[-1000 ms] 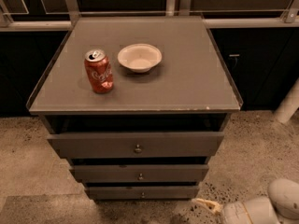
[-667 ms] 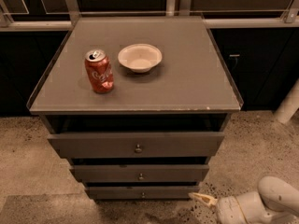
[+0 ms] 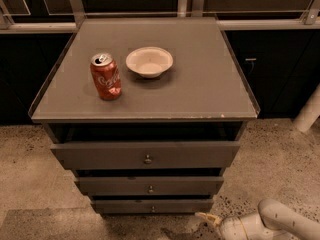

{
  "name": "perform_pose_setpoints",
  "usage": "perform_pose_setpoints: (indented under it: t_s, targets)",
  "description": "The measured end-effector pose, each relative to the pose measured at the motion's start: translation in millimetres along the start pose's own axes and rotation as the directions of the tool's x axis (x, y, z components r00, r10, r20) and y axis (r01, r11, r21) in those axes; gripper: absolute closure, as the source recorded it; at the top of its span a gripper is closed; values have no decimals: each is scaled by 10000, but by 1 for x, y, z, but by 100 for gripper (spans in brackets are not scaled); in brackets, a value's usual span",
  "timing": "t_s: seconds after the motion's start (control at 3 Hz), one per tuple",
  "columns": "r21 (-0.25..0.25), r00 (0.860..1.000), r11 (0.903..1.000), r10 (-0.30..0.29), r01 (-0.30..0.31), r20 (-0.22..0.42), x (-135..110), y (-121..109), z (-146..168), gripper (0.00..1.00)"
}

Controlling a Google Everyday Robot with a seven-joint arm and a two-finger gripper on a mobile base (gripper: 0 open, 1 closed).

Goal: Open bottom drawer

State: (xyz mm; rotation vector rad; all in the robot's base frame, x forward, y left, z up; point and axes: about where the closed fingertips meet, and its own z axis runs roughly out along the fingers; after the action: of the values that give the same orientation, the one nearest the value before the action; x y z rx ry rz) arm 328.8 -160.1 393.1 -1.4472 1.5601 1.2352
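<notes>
**As the thin dark-grey bottom drawer [image 3: 170, 205] is sitting low by the floor, the pale two-finger gripper [image 3: 206, 217] is hovering just off its corner**

Where the tall grey cabinet [image 3: 200, 84] is meeting the floor, the bottom drawer is lying lowest of three, its narrow front carrying a tiny round metal knob [image 3: 153, 209]. Its front is sitting close against the cabinet body, with only a dark strip showing above it. Over it the mid-width grey drawer [image 3: 190, 185] and the wide grey top drawer [image 3: 200, 155] are stacking up, each with its own small knob.

Down at the lower right, the gripper is pointing leftward toward the cabinet's base, near the bottom drawer's right end but apart from it; whether it is open or closed I cannot tell. A rounded white arm [image 3: 282, 223] is trailing from it toward the right edge.

Up on the cabinet's flat top, a red soda can [image 3: 106, 76] is standing upright, and a shallow white bowl [image 3: 149, 61] is resting just beside it to the right. Speckled beige flooring [image 3: 280, 154] is spreading around the cabinet, and dark cupboards [image 3: 270, 69] are running along behind.
</notes>
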Motion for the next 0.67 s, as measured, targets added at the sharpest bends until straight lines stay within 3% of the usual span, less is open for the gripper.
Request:
perform_pose_setpoints:
  t_s: [0.33, 0.67]
  targets:
    - [-32, 9998, 9999, 126, -126, 146, 8, 0, 7, 0]
    - [-844, 9995, 9964, 117, -92, 296, 20, -7, 24, 0]
